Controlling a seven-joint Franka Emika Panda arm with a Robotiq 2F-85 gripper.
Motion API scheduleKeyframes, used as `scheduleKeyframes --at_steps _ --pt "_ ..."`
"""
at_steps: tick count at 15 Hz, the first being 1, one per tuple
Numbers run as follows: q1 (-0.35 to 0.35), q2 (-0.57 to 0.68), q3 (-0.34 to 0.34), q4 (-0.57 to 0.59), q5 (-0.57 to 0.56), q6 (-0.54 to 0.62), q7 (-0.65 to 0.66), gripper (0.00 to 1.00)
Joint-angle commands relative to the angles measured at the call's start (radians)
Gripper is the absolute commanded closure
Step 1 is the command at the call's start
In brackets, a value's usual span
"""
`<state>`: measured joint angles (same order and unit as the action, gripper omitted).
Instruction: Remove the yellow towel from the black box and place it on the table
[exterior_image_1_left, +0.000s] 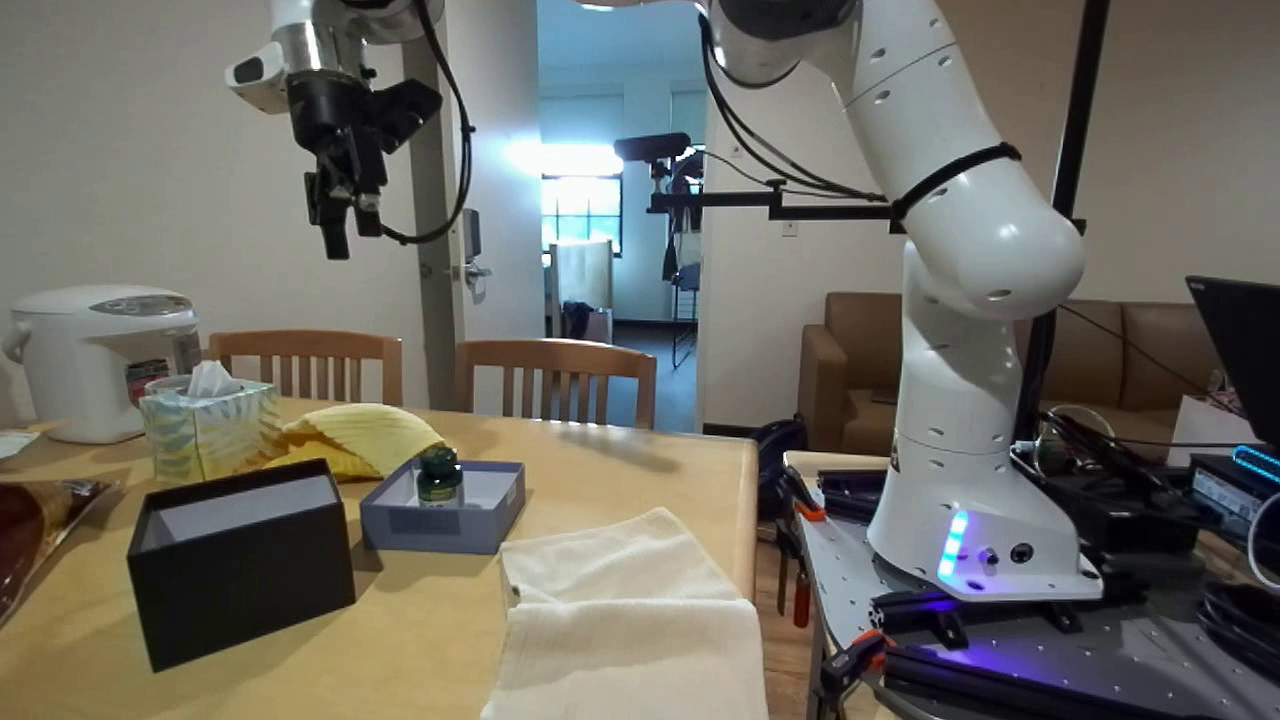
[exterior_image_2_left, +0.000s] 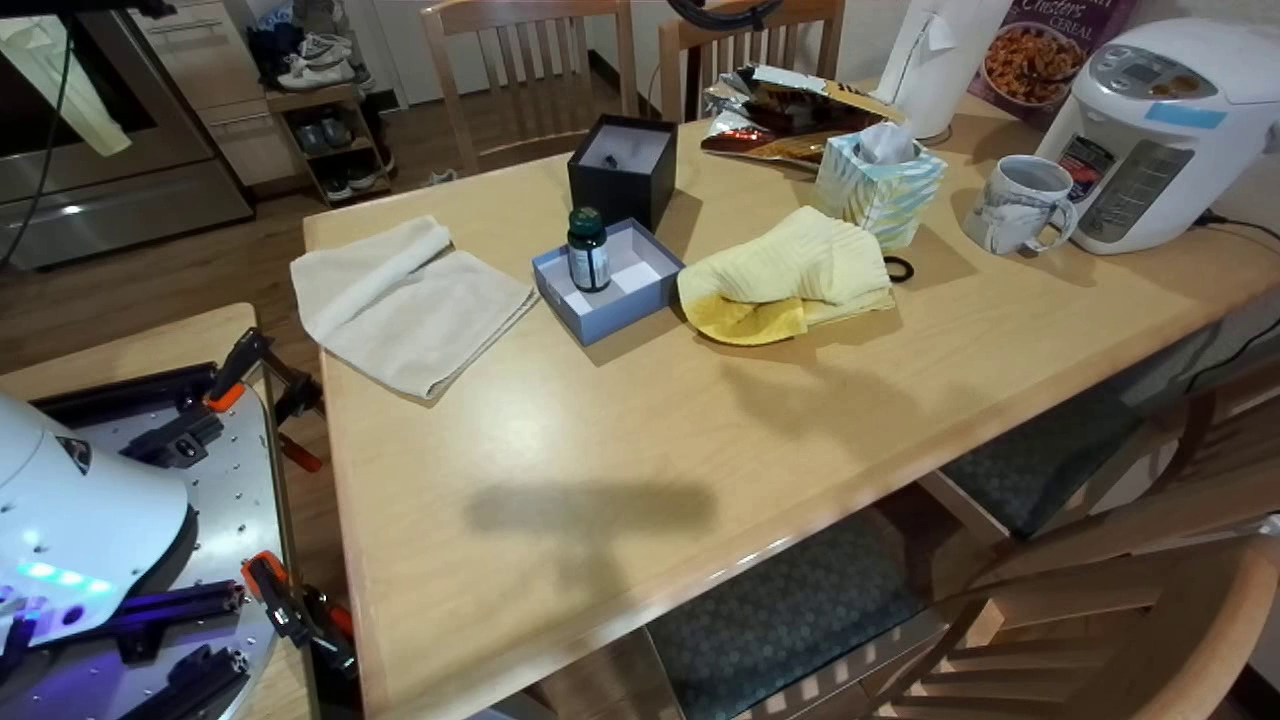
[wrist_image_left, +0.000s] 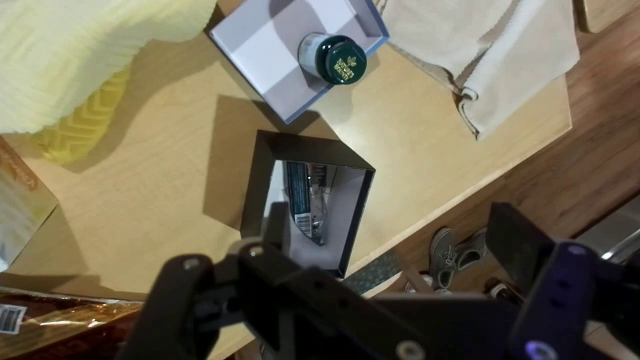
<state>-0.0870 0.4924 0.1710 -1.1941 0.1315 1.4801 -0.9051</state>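
Note:
The yellow towel (exterior_image_1_left: 375, 435) lies crumpled on the table (exterior_image_1_left: 420, 625), outside the black box. It also shows in an exterior view (exterior_image_2_left: 790, 262) and in the wrist view (wrist_image_left: 95, 60). The black box (exterior_image_1_left: 240, 590) stands open-topped on the table, and it shows in an exterior view (exterior_image_2_left: 622, 190) and in the wrist view (wrist_image_left: 251, 197). A wrapped packet (wrist_image_left: 302, 197) lies inside the box. My gripper (exterior_image_1_left: 342, 225) is high above the table, pointing down. In the wrist view the gripper (wrist_image_left: 395, 222) has its fingers wide apart with nothing between them.
A shallow blue-grey box lid (exterior_image_2_left: 610, 315) holding a dark green bottle (exterior_image_2_left: 588, 250) stands beside the black box. A beige cloth (exterior_image_2_left: 410, 310), tissue box (exterior_image_2_left: 880, 185), mug (exterior_image_2_left: 1015, 205), foil bag (exterior_image_2_left: 770, 115) and white water boiler (exterior_image_2_left: 1165, 130) are also on the table.

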Motion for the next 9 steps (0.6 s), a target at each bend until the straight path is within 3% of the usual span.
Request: scheduleKeyframes --at_steps 1,9 --pt "0.017 -0.002 -0.022 -0.003 0.009 -0.006 -0.004 0.00" --pt "0.014 -0.002 -0.023 -0.013 0.010 -0.005 -0.004 0.00"
